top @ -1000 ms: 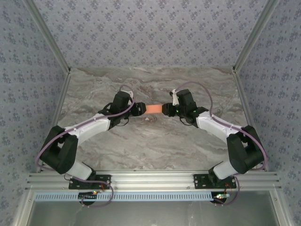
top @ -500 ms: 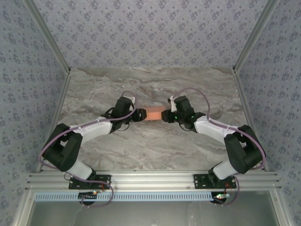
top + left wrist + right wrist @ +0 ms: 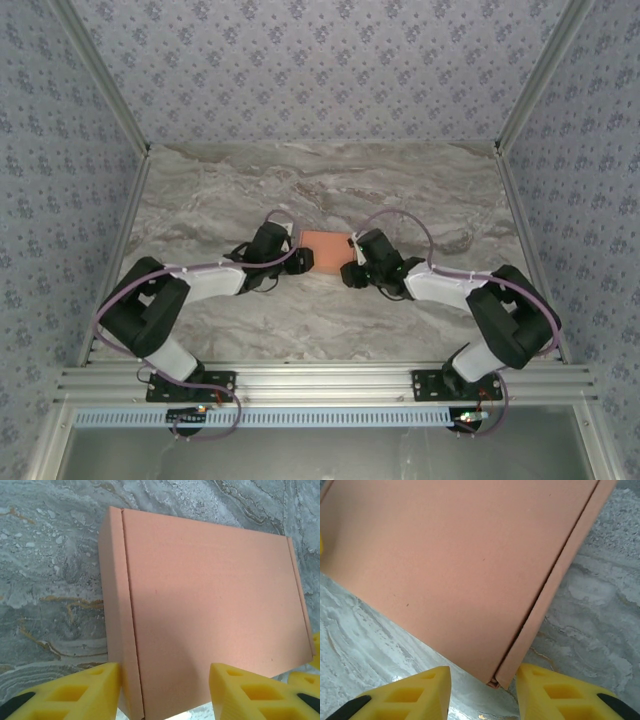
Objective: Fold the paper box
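At table (image 3: 300, 310) centre, the paper box (image 3: 323, 246) lies flat and closed between both arms. The left gripper (image 3: 165, 682) has its jaws spread, the box's near corner in the gap. The right gripper (image 3: 482, 677) is also spread, straddling the opposite corner. Neither clearly pinches the card.

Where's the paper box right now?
In the top view, the paper box lies flat on the marble table, between the left end effector and the right end effector.
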Controlling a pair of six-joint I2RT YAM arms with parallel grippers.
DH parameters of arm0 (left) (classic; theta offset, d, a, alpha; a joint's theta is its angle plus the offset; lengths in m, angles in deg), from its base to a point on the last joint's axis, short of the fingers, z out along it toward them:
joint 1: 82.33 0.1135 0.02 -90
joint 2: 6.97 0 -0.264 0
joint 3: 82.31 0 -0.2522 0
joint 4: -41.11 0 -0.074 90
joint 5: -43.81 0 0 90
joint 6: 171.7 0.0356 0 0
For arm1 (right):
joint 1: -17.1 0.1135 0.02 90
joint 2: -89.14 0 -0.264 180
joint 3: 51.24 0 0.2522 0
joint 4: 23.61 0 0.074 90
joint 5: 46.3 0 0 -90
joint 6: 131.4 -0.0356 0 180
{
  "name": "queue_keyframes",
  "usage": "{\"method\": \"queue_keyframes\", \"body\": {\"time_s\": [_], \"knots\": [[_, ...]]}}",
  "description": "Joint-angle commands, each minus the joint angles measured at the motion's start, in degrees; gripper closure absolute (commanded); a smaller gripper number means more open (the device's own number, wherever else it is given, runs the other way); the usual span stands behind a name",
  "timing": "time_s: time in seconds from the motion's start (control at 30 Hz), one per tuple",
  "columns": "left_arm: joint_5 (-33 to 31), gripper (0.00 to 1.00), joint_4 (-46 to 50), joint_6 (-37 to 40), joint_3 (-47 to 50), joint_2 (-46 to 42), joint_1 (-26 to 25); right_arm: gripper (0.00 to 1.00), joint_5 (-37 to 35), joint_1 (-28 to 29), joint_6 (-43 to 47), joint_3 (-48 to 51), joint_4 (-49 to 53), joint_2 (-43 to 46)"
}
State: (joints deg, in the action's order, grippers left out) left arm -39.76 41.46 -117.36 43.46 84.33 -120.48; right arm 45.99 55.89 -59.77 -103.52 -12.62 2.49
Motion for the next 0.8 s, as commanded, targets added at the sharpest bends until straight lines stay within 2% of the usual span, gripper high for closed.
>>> {"method": "queue_keyframes", "body": {"time_s": [0.0,0.13,0.37,0.43,0.5,0.77], "knots": [[4.03,0.51,-2.43,-0.91,0.10,1.76,-1.87,0.59,1.94,1.48,0.68,0.34,-3.83,-1.63],[2.83,0.49,-1.22,-0.12,-0.12,0.91,-1.88,0.55,0.07,1.47,0.91,0.19,-2.33,-1.18],[-2.11,0.38,4.34,3.62,-0.33,-5.31,-1.91,0.46,-4.12,1.47,3.01,-2.16,3.74,3.97],[-4.13,0.34,6.26,4.96,-0.25,-7.94,-1.91,0.37,-5.78,1.46,3.79,-2.95,5.86,6.51],[-6.08,0.32,7.68,6.23,-0.10,-10.52,-1.88,0.32,-7.59,1.47,4.42,-3.60,7.73,9.03],[-16.55,0.26,12.86,11.74,2.12,-24.02,-1.26,0.20,-18.77,1.51,7.73,-5.59,16.09,22.65]]}}
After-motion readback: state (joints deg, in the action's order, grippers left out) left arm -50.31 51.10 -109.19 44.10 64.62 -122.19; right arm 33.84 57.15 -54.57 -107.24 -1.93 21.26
